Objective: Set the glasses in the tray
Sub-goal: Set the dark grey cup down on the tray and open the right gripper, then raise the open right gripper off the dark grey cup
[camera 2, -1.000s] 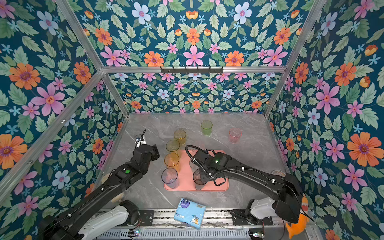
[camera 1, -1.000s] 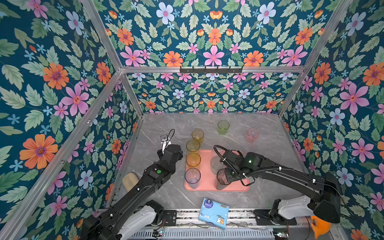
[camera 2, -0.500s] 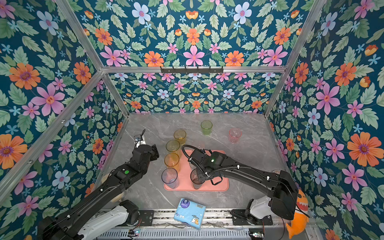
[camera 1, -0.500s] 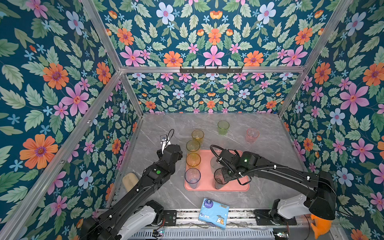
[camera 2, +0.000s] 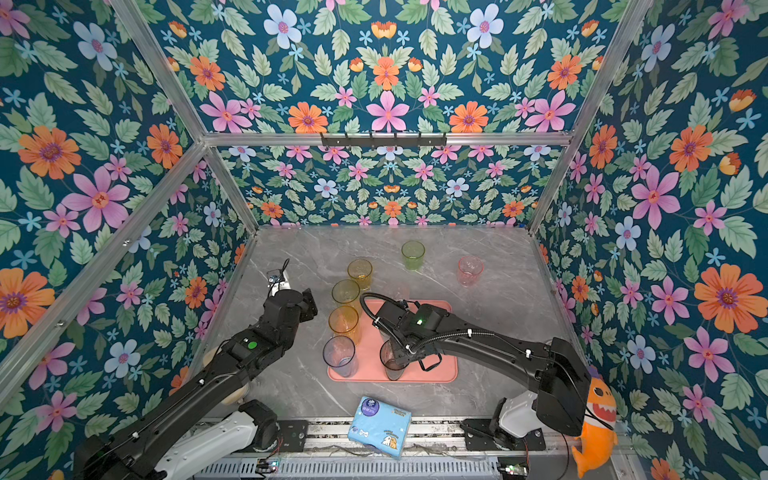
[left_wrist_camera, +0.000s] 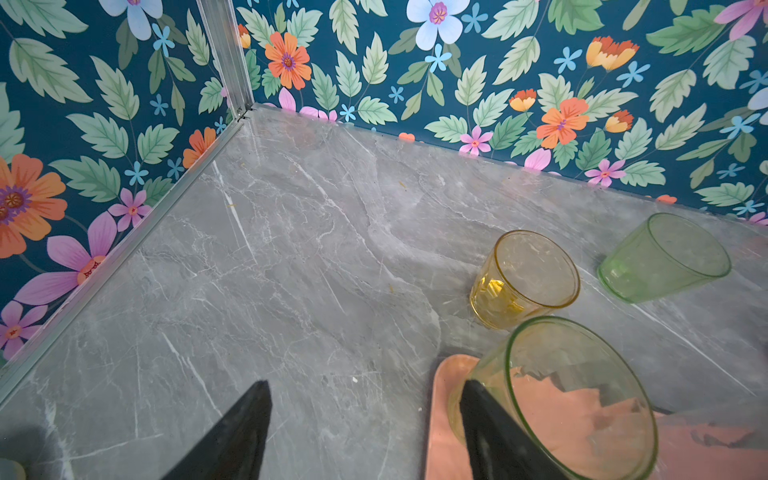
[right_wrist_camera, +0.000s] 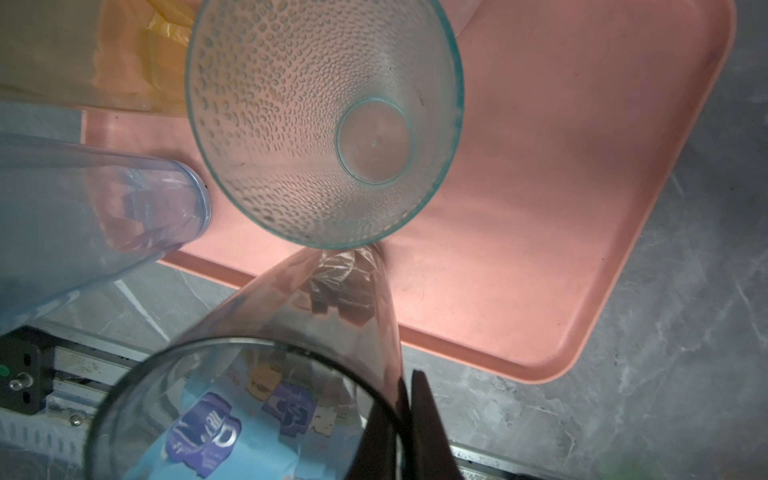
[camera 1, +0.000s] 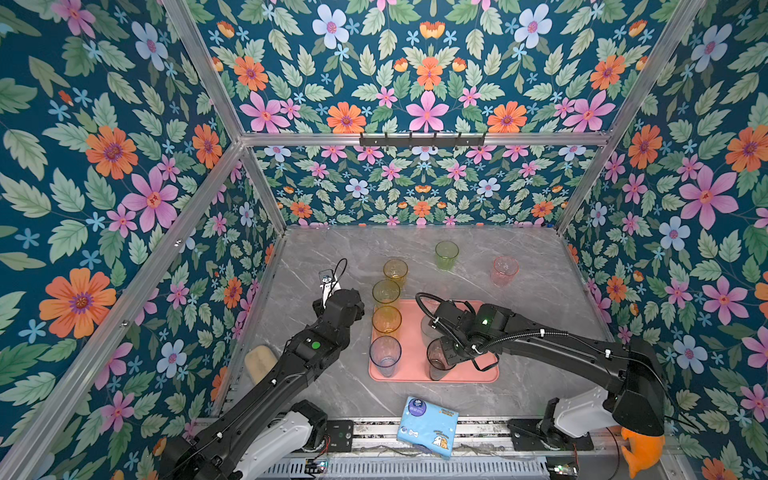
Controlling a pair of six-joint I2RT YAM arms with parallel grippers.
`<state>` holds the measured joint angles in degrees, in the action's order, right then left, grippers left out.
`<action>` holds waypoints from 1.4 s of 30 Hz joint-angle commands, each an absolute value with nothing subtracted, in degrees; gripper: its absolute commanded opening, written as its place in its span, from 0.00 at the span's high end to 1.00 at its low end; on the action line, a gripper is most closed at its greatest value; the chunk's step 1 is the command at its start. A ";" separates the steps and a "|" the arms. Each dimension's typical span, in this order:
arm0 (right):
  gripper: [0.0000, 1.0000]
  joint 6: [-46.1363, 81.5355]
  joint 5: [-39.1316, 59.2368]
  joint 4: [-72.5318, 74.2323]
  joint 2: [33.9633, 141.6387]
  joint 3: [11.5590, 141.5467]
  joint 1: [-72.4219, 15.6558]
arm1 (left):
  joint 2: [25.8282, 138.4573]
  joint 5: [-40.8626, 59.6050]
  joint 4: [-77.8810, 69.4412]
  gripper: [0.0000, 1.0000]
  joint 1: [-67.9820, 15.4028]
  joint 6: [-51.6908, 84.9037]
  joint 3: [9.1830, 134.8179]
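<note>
Tissue packet (camera 1: pixel 428 426), light blue, lies nearest, at the front edge of the table (camera 1: pixel 332 395), just before the tray (camera 1: pixel 482 374). Next, right gripper (right_wrist_camera: pixel 405 390): fingers pinched shut on the rim wall of the smoky grey tall glass (camera 1: pixel 438 361), one inside, one outside. That glass is upright at the tray's front edge; base on the tray or just above it, cannot tell. Also on the tray: blue-grey tall glass (camera 1: pixel 385 355) at the front-left corner, teal dimpled glass (right_wrist_camera: pixel 324 120) just behind the smoky one, amber tall glass (camera 1: pixel 386 320) on the left edge. At the far-left corner, yellow-green tall glass (camera 1: pixel 385 292), seemingly on the tray. Beside that corner, left gripper (left_wrist_camera: pixel 365 386): fingers wide, empty, above the table. Farther back, off the tray: short yellow glass (camera 1: pixel 395 270), short green glass (camera 1: pixel 446 253), short pink glass (camera 1: pixel 504 270). Glasses likely light, stiff, thin-walled, slick; tall ones tip easily. Best hold: pinch the rim wall, set down straight. No marks on the glasses. The packet shows a purple badge and a cartoon dog, wording too small to read.
</note>
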<state>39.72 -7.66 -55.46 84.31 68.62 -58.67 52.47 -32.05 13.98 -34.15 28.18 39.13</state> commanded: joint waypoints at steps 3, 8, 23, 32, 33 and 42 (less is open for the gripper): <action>1.00 39.77 -8.44 -55.69 84.90 69.27 -58.76 | 51.92 -32.94 14.79 0.25 -34.08 28.39 38.98; 0.92 39.20 -8.87 -55.75 85.23 69.27 -58.77 | 51.77 -32.92 14.89 0.26 -34.05 28.47 39.14; 0.75 39.11 -7.33 -55.18 83.83 69.91 -58.77 | 51.17 -32.96 15.29 0.26 -34.05 28.74 38.94; 0.70 37.65 -8.23 -55.59 79.97 71.79 -58.73 | 51.74 -32.95 15.12 0.26 -34.09 28.39 40.21; 0.70 37.33 -8.50 -55.56 79.55 72.02 -58.73 | 51.85 -32.90 15.16 0.25 -34.10 28.33 40.38; 0.69 33.47 -11.92 -55.51 75.29 75.19 -58.70 | 52.75 -33.13 14.91 0.26 -33.95 27.56 42.47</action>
<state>35.48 -9.34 -54.83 76.12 74.30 -58.70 52.58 -32.45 15.20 -34.13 28.16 41.74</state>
